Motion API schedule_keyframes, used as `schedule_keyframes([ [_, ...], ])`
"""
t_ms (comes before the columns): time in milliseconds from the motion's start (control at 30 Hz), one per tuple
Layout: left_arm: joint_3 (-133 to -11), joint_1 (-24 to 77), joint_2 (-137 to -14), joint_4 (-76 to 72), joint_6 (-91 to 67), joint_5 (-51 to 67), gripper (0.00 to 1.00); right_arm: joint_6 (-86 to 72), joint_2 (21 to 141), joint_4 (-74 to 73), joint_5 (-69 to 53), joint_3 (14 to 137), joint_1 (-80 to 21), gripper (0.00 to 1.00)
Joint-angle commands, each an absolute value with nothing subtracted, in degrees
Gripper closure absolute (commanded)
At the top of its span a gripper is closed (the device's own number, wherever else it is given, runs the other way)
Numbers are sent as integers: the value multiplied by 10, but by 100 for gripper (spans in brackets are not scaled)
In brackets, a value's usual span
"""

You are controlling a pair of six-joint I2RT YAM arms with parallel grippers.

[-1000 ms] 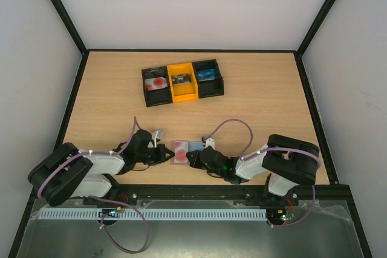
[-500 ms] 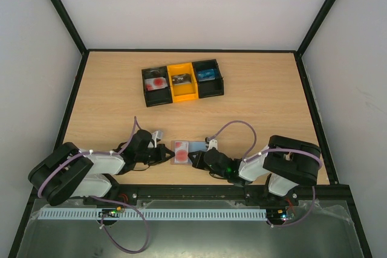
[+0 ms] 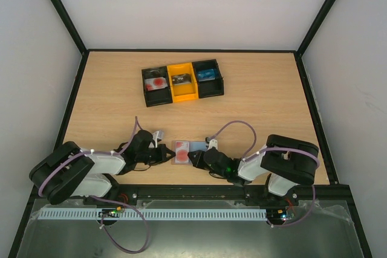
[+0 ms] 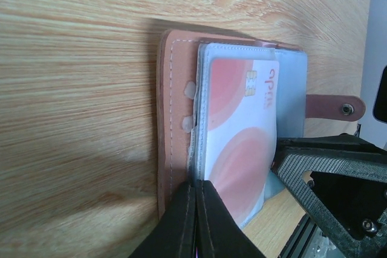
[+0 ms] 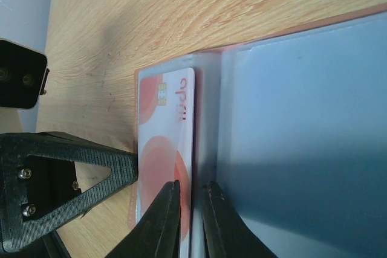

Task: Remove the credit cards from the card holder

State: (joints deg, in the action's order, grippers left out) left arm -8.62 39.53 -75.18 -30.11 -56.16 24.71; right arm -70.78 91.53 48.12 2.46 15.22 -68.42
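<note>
Almost nothing has moved on the counter (image 3: 272,107) in the last second; both arms sit where they were, low against the middle of the near edge. The one small change is on the right, where the jaws look to have eased a crack apart. I read that as a regrip, so the pull has not started.

On the left, the left hand (image 4: 196,193) is closed tight, fingertips together on the left end of the card holder (image 4: 172,119), pinning it flat.

The holder lies open just in from the near edge. Its opened length runs parallel to that edge, with the pinkish-brown border toward the left edge and the snap strap (image 4: 329,106) pointing toward the right edge. In its left panel is a pale credit card (image 4: 239,143) with red rounds. The card's long axis runs from near edge to far edge, chip end toward the far edge. Its near corner seems to poke just past the pocket, so it looks only partly freed. I can see no second card in the holder.

On the right, the right hand (image 5: 192,187) has its two fingers a narrow slot apart, straddling the card's right long edge near its near end. I cannot tell whether they are actually nipping the card.
</note>
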Motion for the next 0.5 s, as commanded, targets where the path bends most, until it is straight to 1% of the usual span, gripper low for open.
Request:
schedule_keyframes([
  [0,-78,405,-776,-254,-563,229,97,-706,930,503,27,158,-680,88],
  [333,-78,407,-781,-257,-564,229,97,-707,957,529,5,162,-676,88],
  [467,-76,408,-783,-261,-565,228,97,-708,959,567,-3,151,-674,92],
])
